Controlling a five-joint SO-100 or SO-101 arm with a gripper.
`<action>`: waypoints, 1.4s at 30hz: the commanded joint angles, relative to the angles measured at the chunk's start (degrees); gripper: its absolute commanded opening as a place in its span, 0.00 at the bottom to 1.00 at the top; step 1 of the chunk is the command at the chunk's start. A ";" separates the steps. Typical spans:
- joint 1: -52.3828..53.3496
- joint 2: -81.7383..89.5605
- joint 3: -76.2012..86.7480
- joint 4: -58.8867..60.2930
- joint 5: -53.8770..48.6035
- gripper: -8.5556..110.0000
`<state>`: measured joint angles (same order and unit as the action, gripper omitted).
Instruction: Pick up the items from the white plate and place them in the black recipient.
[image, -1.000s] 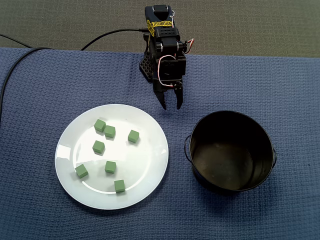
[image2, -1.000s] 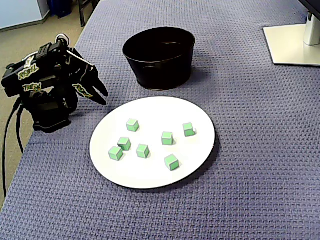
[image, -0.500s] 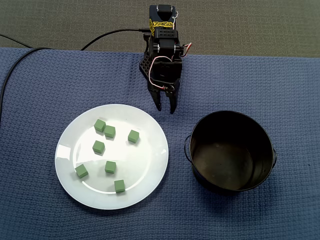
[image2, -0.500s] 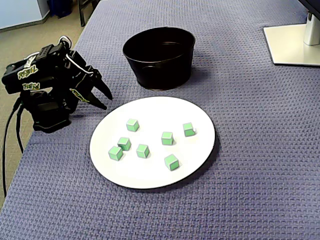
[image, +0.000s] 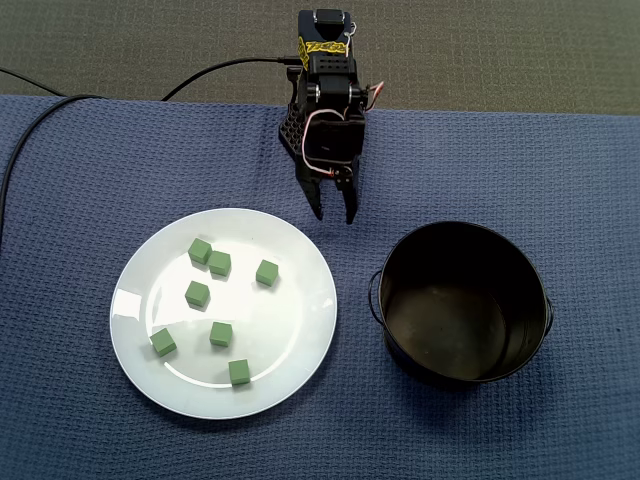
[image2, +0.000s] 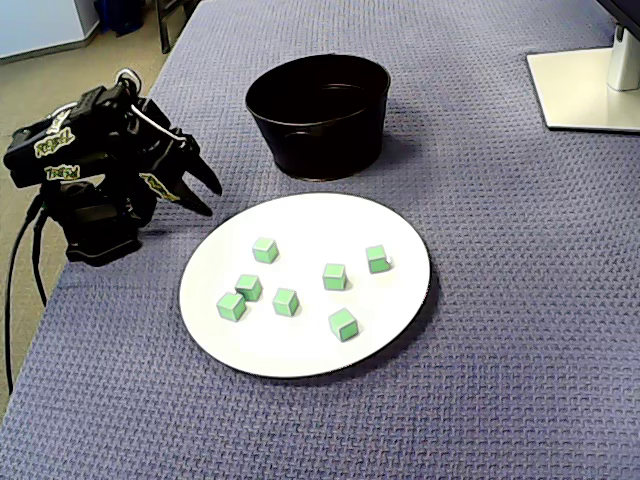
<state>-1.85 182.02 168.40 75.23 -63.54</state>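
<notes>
I see my gripper (image: 335, 215) w/ jaws parted, holding nothing, over the blue-clothed counter (image: 100, 160), just off the white plate (image: 290, 320) rim. Seven green cubes (image: 221, 334) lie scattered on the plate. Black pot (image2: 320, 145) stands beside the plate.

Arm (image: 325, 110) body all black plastic, ending in a pincer (image: 335, 215) with two tapered, pointed fingers. Just behind the pincer, thin red and white wires (image: 308, 128) loop over the casing; farther back sit a yellow patterned band (image: 322, 47) and a black cable (image: 220, 68). Yellow-green lettering (image2: 52, 146) marks the links.
</notes>
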 joint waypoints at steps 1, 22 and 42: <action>2.64 -2.11 -8.53 0.44 3.87 0.19; 35.24 -57.74 -38.76 -9.14 28.39 0.24; 22.32 -93.69 -59.77 -14.06 64.51 0.21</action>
<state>21.27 90.62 113.12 61.00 -1.76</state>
